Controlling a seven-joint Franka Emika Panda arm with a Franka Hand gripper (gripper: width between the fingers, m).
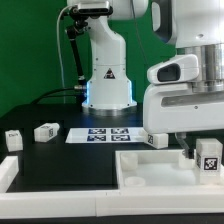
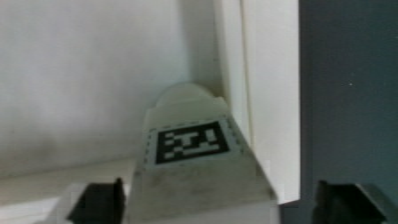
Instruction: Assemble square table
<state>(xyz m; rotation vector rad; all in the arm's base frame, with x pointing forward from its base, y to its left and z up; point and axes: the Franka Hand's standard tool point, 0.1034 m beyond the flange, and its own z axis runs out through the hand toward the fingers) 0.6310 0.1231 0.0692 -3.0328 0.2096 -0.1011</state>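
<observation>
A: Where's the leg?
B: One tagged leg (image 2: 192,140) sits between the fingers of the claw (image 2: 221,206), tag side toward the wrist camera. It stands upright on a white surface. That looks like the square panel (image 1: 165,166), which is right under the claw.
A: Gripped?
B: No. The fingers (image 2: 100,200) are spread, one on each side of the leg. There's a sliver of gap on one side and a wider gap on the other. No contact that I can see.
A: Other parts?
B: Three more. The nearest spare leg (image 1: 155,140) is just beside the claw, on the exterior view's left. The middle spare leg (image 1: 45,130) and the far spare leg (image 1: 12,140) are well apart from the claw, same direction. The marker board (image 1: 107,134) lies flat between the nearest and middle ones.
A: Surface, room?
B: Black matte tabletop (image 1: 60,155), green backdrop (image 1: 30,50) behind it. The plain white bars (image 1: 8,175) run along the near edge, in front of the claw and out to the exterior view's left.
A: Arm pose?
B: The robot base (image 1: 108,80) stands at the back of the table beyond the claw, with a blue glow at its foot. The wrist and hand fill the exterior view's right, close to the camera, pointing straight down over the panel.
</observation>
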